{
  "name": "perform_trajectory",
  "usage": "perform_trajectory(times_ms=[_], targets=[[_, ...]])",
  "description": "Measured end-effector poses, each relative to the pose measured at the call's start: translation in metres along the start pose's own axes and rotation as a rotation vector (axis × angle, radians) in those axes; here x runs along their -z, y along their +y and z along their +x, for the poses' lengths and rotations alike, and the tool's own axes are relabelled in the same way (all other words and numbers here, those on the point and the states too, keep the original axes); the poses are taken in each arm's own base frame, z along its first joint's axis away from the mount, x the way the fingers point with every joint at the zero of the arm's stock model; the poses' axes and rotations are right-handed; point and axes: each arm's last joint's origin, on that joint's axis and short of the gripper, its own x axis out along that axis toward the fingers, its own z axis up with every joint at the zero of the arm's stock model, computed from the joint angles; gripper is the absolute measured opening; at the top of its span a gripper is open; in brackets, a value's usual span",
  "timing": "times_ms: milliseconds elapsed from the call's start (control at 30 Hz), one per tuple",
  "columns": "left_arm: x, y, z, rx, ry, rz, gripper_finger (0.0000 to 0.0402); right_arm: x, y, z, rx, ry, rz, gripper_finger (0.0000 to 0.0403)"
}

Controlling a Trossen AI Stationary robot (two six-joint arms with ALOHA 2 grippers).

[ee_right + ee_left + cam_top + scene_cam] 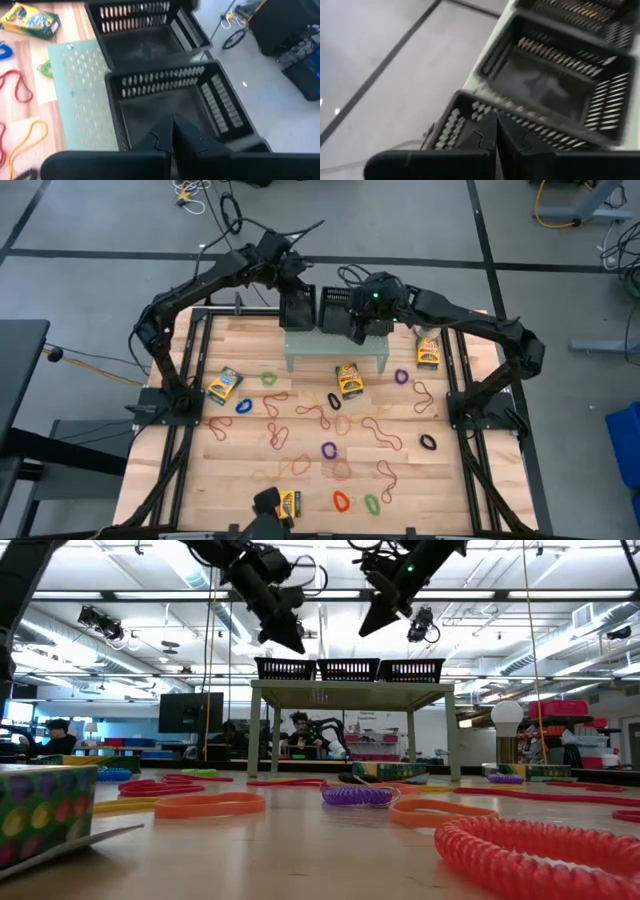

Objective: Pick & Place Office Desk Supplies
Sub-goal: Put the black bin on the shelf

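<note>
Thin rubber-band loops in red, orange, purple, green, blue and black lie flat across the wooden table. Yellow-and-green boxes rest on it at left, centre, right and the near edge. My left gripper is shut and hovers above the black baskets at the far side. My right gripper is also shut, above the neighbouring baskets. In the low view both grippers, left and right, hang clear above the basket rims.
Three black slotted baskets stand in a row on the pale green perforated stand at the table's far edge. A white ball-topped object stands at the right. Dark frame rails run along both table sides.
</note>
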Motion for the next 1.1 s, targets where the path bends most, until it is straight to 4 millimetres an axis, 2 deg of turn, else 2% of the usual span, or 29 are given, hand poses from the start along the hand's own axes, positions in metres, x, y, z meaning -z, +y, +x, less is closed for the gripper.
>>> perform_trajectory(times_ms=[100,233,467,600,800,900,1100], targets=[[0.01,-0.012,-0.002,0.014,-0.073,0.017,0.0005,0.012,-0.007,-0.005,0.018,0.007,0.033,0.0006],[0.042,-0.029,-0.007,0.018,-0.171,0.009,0.0005,0.036,-0.02,-0.003,0.08,0.042,0.129,0.0004],[0.092,-0.055,-0.045,0.026,-0.438,-0.055,0.0007,0.057,-0.047,0.017,0.146,0.116,0.233,0.0002],[0.114,-0.066,-0.068,0.009,-0.555,-0.047,0.0007,0.06,-0.052,0.026,0.114,0.114,0.25,0.0002],[0.14,-0.078,-0.089,0.002,-0.628,-0.026,0.0008,0.06,-0.052,0.039,0.067,0.094,0.261,0.0001],[0.158,-0.082,-0.089,0.001,-0.652,-0.036,0.0008,0.06,-0.052,0.043,0.055,0.088,0.274,0.0002],[0.192,-0.091,-0.078,0.035,-0.723,-0.071,0.0008,0.058,-0.05,0.043,0.058,0.071,0.278,0.0003]])
